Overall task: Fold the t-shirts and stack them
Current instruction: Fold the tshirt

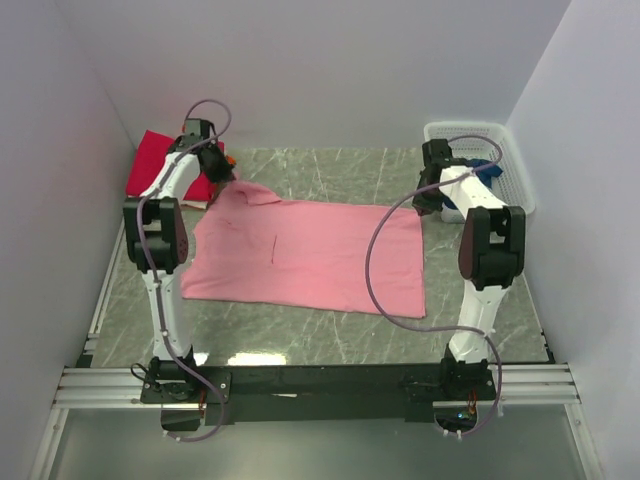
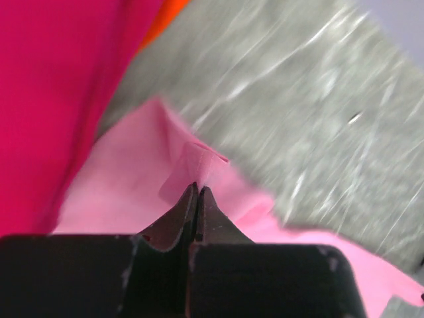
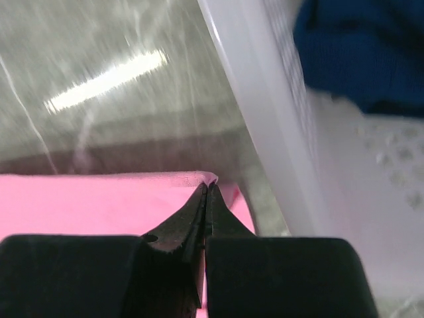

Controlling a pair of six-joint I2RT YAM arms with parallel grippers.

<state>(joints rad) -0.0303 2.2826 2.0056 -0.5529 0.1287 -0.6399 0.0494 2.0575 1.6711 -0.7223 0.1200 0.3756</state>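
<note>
A light pink t-shirt (image 1: 310,258) lies spread across the middle of the table. My left gripper (image 1: 222,186) is shut on its far left corner, where the cloth (image 2: 199,159) bunches into a small fold just above the fingertips. The right gripper (image 1: 428,200) is shut on the far right corner, whose hem (image 3: 132,177) is lifted a little off the table. A folded magenta-red t-shirt (image 1: 160,162) lies at the far left with an orange t-shirt (image 2: 162,16) showing beyond it. A dark blue t-shirt (image 3: 358,53) sits in the basket.
A white mesh basket (image 1: 510,150) stands at the far right, its wall (image 3: 265,119) close beside the right gripper. White walls enclose the table on three sides. Purple cables loop off both arms.
</note>
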